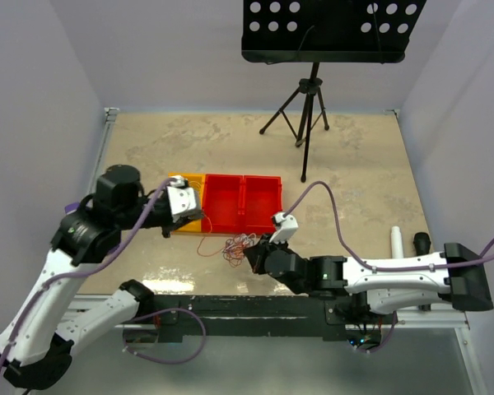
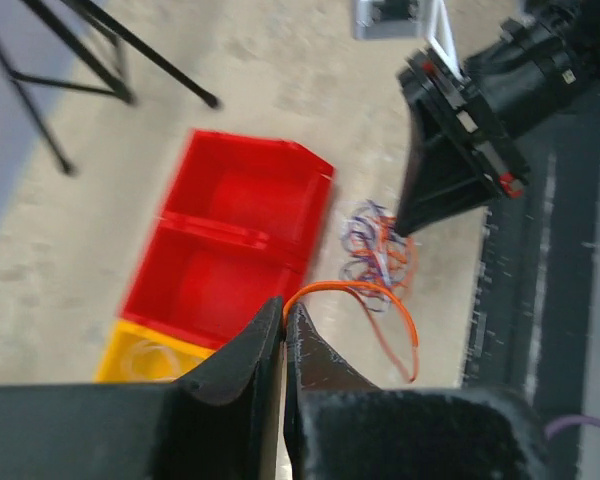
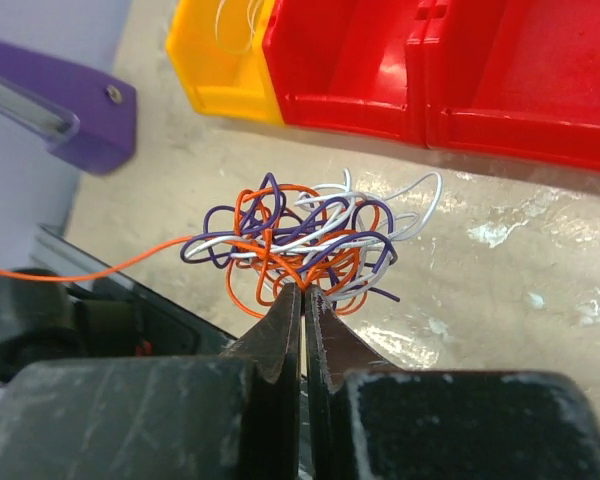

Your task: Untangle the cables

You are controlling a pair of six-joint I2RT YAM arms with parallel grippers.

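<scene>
The cables are a small tangle of thin orange, purple and white wires (image 1: 239, 246) held up above the table just in front of the red bins; the tangle also shows in the right wrist view (image 3: 310, 238) and the left wrist view (image 2: 378, 250). My right gripper (image 3: 304, 288) is shut on orange strands at the tangle's near edge, and it shows from above (image 1: 253, 253). My left gripper (image 2: 284, 306) is shut on one orange wire (image 2: 380, 300) that arcs away toward the tangle. From above, the left gripper (image 1: 199, 220) hangs by the yellow bin.
Two joined red bins (image 1: 243, 202) and a yellow bin (image 1: 189, 183) stand behind the tangle; the yellow bin (image 3: 215, 50) holds a thin white wire. A black music stand tripod (image 1: 305, 115) stands at the back. A white tube (image 1: 398, 243) lies at the right.
</scene>
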